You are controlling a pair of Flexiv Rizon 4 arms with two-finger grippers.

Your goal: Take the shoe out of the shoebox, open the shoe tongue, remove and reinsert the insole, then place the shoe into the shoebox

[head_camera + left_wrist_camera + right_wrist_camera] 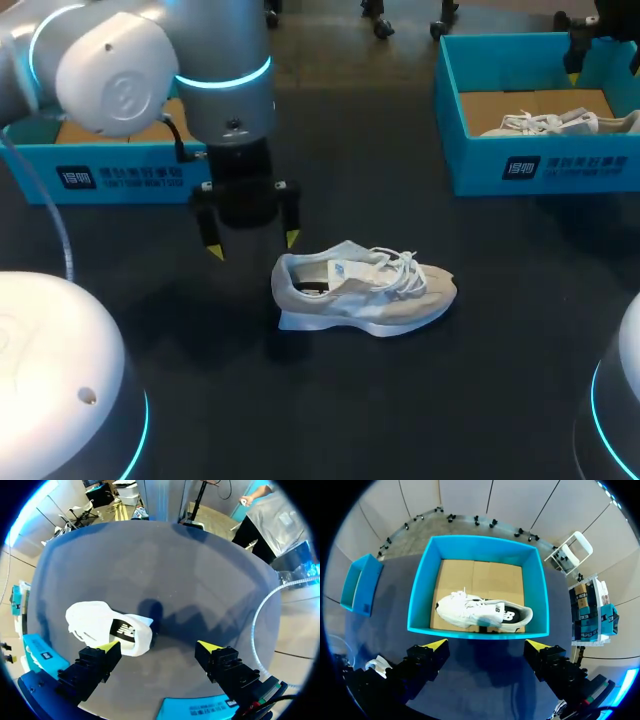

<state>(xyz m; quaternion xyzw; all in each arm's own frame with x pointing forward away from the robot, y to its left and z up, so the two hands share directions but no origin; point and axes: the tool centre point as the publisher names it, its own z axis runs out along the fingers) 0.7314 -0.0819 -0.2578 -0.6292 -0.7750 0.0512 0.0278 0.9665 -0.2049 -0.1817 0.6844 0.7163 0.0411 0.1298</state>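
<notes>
A pale grey and white shoe (365, 290) lies on its sole on the dark table, heel toward my left gripper (252, 244). That gripper hangs open well above the table beside the heel, holding nothing. In the left wrist view the shoe (107, 627) lies next to one finger, outside the open left gripper (157, 647). My right gripper (487, 645) hovers open and empty above the near wall of a blue shoebox (477, 632). A second white shoe (480, 612) lies on the cardboard floor of that box.
The blue shoebox (540, 165) with the second shoe (555, 122) stands at the back right. Another blue box (110, 165) stands at the back left, partly hidden behind my left arm. White arm bases fill both near corners.
</notes>
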